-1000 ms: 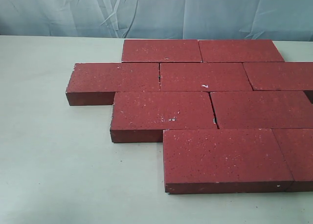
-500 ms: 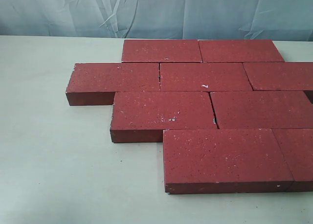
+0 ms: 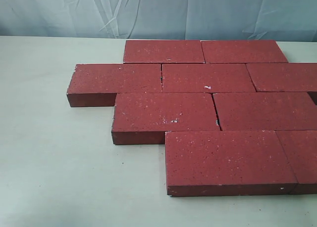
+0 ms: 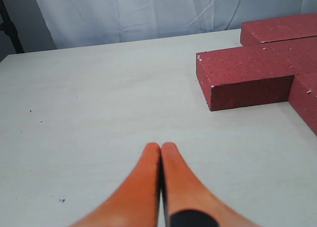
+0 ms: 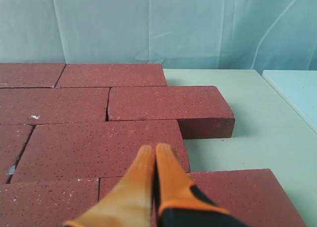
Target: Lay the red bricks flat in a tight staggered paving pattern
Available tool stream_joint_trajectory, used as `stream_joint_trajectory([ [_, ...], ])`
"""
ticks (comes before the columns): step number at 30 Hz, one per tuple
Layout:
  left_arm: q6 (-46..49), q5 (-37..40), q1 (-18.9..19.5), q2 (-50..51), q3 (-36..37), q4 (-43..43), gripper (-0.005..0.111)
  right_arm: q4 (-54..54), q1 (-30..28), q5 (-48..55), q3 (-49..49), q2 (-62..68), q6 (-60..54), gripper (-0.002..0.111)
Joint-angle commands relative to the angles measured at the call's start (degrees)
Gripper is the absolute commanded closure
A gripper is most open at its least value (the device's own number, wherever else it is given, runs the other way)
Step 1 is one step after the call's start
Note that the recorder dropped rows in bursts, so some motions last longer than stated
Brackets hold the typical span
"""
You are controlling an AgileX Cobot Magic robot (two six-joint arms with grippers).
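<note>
Several dark-red speckled bricks (image 3: 208, 95) lie flat on the pale table (image 3: 54, 167) in four staggered rows, edges touching. The nearest brick (image 3: 228, 160) sits front right; the leftmost brick (image 3: 116, 81) juts out of the second row. Neither gripper shows in the exterior view. In the left wrist view my left gripper (image 4: 161, 146) is shut and empty over bare table, apart from the brick end (image 4: 247, 81). In the right wrist view my right gripper (image 5: 154, 148) is shut and empty, above the laid bricks (image 5: 99, 147).
A pale blue creased curtain (image 3: 158, 11) hangs behind the table. Bare tabletop lies left of and in front of the bricks. A dark stand (image 4: 9, 24) rises at the table's far edge in the left wrist view. A lighter surface (image 5: 294, 93) adjoins the table in the right wrist view.
</note>
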Motion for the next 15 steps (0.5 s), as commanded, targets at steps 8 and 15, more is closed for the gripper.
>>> stream_joint_trajectory([
  [8, 0.0, -0.7, 0.1, -0.3, 0.2, 0.3, 0.107, -0.4, 0.1, -1.2, 0.3, -0.3, -1.5, 0.109],
  [15, 0.0, -0.7, 0.1, -0.3, 0.2, 0.3, 0.107, 2.5, 0.1, -4.9, 5.8, -0.3, -1.5, 0.109],
])
